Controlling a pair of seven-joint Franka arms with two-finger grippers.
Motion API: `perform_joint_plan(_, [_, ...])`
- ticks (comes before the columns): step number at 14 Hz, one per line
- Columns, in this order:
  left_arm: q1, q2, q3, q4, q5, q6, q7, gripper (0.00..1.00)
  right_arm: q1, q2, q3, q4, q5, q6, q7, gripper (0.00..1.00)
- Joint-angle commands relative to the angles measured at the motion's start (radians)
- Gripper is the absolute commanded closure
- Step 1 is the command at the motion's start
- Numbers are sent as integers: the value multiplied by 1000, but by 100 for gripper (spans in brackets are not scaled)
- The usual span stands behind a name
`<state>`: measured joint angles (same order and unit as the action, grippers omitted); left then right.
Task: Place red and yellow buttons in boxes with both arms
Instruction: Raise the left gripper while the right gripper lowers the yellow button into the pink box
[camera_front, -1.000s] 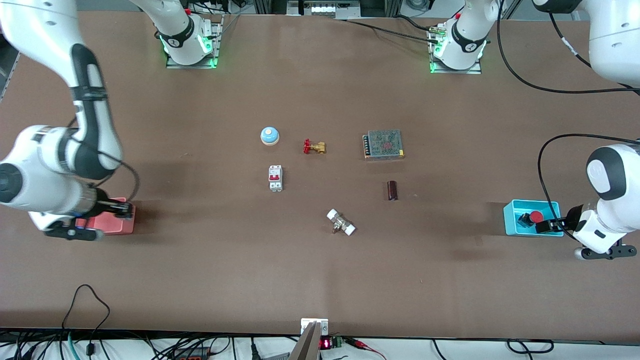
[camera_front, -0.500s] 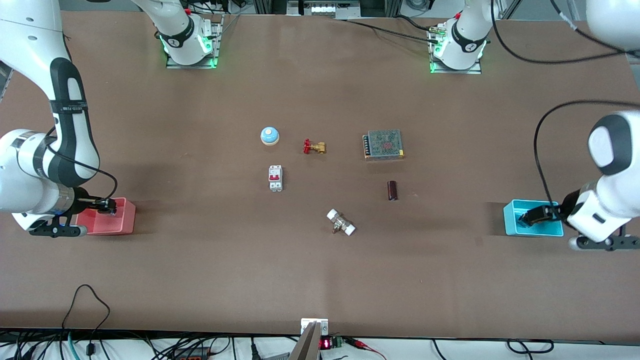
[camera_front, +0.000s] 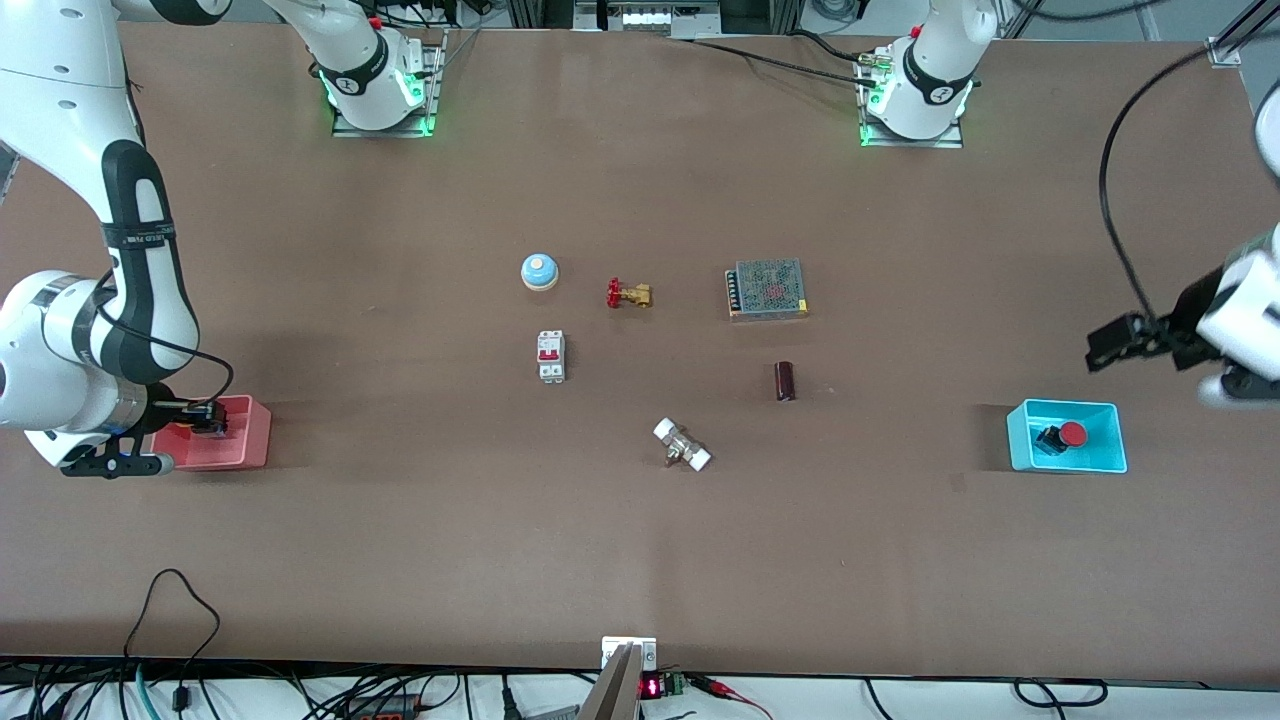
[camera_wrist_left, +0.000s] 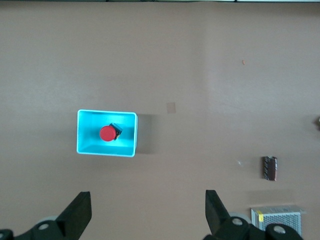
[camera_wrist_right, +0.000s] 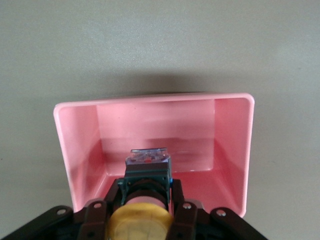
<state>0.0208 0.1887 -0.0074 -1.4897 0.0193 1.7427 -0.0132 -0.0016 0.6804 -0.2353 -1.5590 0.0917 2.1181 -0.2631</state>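
Brown tabletop (camera_front: 400, 560) all round. Nearest, the red button (camera_front: 1062, 435) lies in the cyan bin (camera_front: 1020, 440). At the right arm's end, the right gripper (camera_front: 212, 418) clamps the yellow button (camera_wrist_right: 140, 220) inside the pink bin (camera_front: 255, 440). Above the table, the left gripper (camera_front: 1118, 342) hangs wide open, empty.

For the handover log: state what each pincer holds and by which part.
Right pincer: clamps the yellow button by its black body, over the pink box. Left pincer: open, empty; the red button lies in the cyan box.
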Motion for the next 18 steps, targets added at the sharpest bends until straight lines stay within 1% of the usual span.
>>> perform_joint_plan(1, [7, -123, -19, -128, 8, 14, -7, 0, -20, 27, 13, 28, 8, 3, -19, 62])
perform_joint_plan(5, [7, -228, -22, -221, -1, 46, 12, 0, -18, 54, 13, 28, 5, 43, -21, 61])
perform_joint_plan(8, [7, -262, -40, -254, -29, 69, 16, 0, -20, 65, 13, 28, 9, 71, -21, 60])
perform_joint_plan(9, [10, -279, -43, -289, -29, 93, 18, 0, -20, 65, 13, 28, 10, 71, -21, 60])
perform_joint_plan(10, [10, -313, -43, -337, -29, 134, 18, 0, -21, 67, 13, 27, 10, 71, -22, 58])
perform_joint_plan(11, [11, -331, -43, -363, -29, 153, 18, 0, -21, 67, 13, 27, 11, 74, -21, 54])
perform_joint_plan(12, [14, -331, -43, -353, -30, 132, 12, 0, -21, 67, 13, 27, 13, 74, -21, 37])
perform_joint_plan(13, [18, -324, -39, -316, -30, 95, 15, 0, -21, 65, 13, 27, 13, 74, -18, 17])
perform_joint_plan(14, [19, -316, -37, -270, -32, 57, 16, 0, -21, 64, 13, 27, 14, 74, -18, 0])
perform_joint_plan(16, [18, -304, -37, -210, -30, 0, 16, 0, -23, 53, 14, 28, 14, 66, -18, 0])
perform_joint_plan(17, [18, -301, -37, -180, -30, -29, 16, 0, -23, 27, 17, 28, 14, 54, -16, 0])
perform_joint_plan(18, [18, -284, -37, -143, -30, -67, 18, 0, -21, -11, 21, 28, 16, 13, -15, 0])
